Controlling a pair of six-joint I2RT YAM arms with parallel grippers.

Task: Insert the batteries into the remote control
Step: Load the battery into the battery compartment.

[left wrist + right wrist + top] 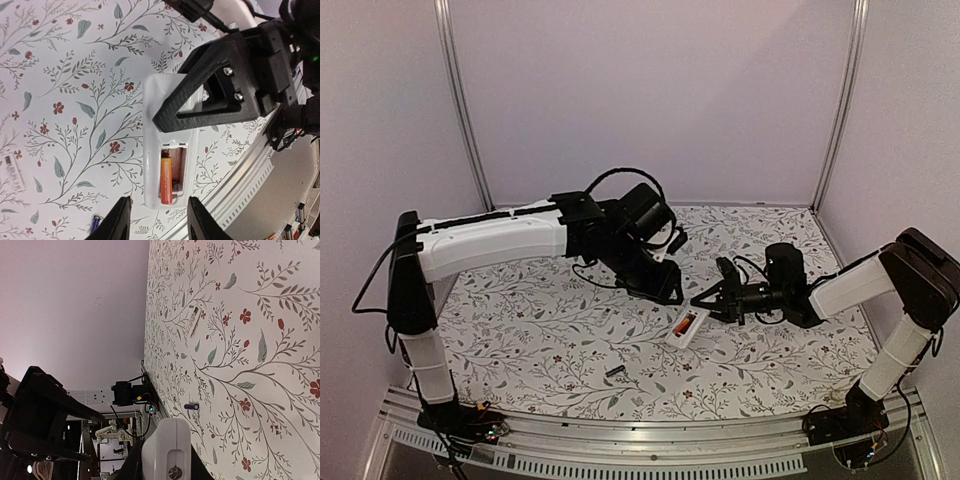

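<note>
While right gripper clamps remote, bay holds orange battery; left gripper hangs parted above; dark battery loose near-left.

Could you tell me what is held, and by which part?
Right pincer grips the remote control by the end away from its bay; left pincer empty.

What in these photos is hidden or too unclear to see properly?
Left wrist view: the right gripper covers much of the remote control.
Right wrist view: only the remote control's end shows; the bottom edge cuts off the rest.
Top view: the dark battery is too small to tell its ends apart.
</note>
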